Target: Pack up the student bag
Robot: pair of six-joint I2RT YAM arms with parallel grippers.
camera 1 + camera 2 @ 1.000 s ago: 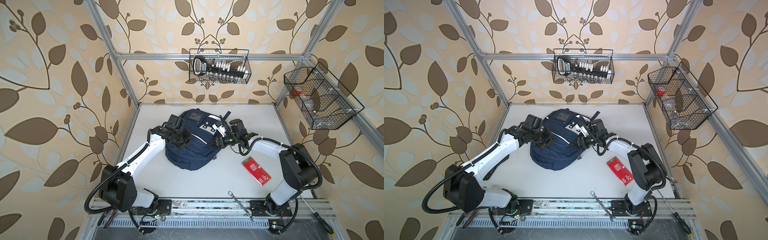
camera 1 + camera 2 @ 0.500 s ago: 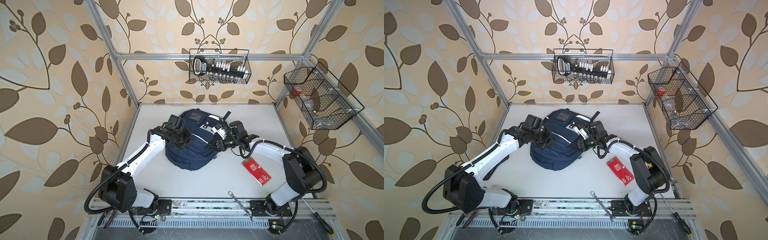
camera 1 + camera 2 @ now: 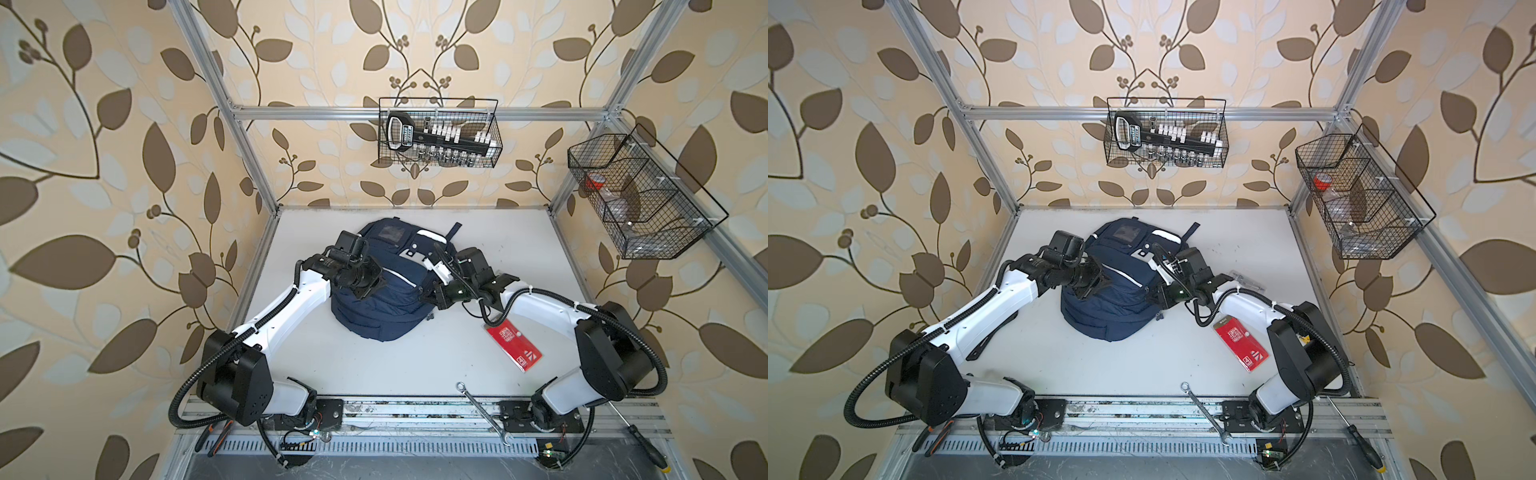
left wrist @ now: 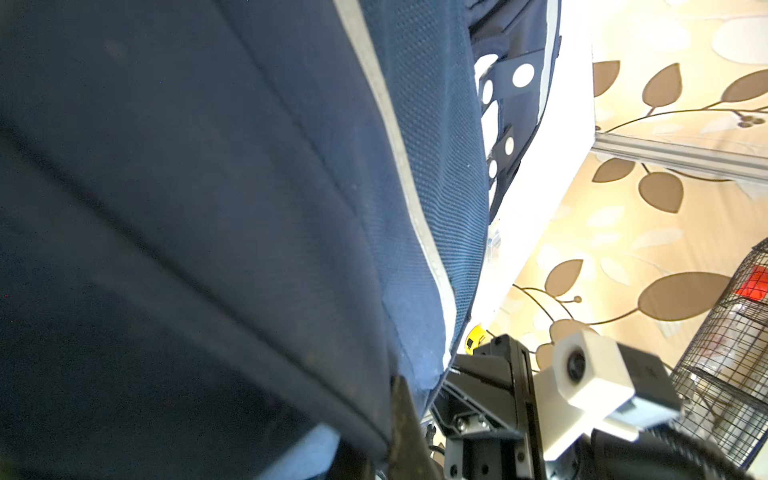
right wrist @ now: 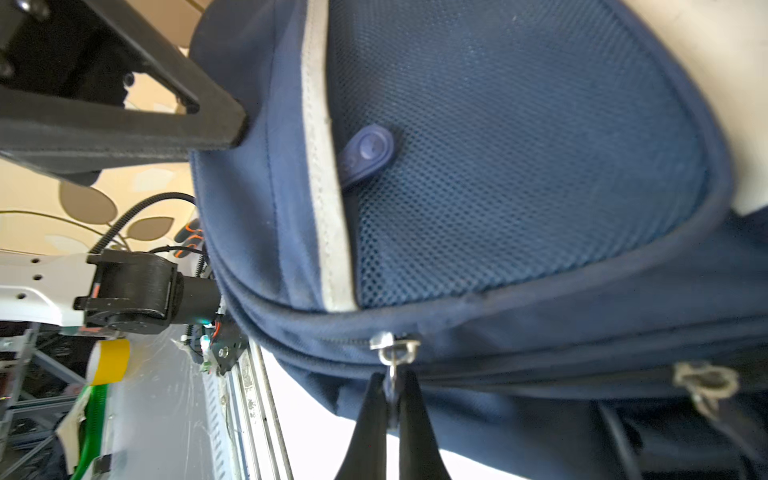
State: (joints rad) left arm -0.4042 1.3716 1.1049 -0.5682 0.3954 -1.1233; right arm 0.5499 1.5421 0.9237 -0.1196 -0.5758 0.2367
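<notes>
Zipper pull [image 5: 394,353] pinched in my right gripper [image 5: 390,399], jaws closed on it.
Left gripper [image 3: 369,289] closed against the student bag [image 3: 386,307]; I'd pull along the zip [image 5: 324,338], not outward.

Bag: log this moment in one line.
step: zip grasp | left tool: shut on bag | right tool: shut on zip pull | red pack: on table, not packed
</notes>
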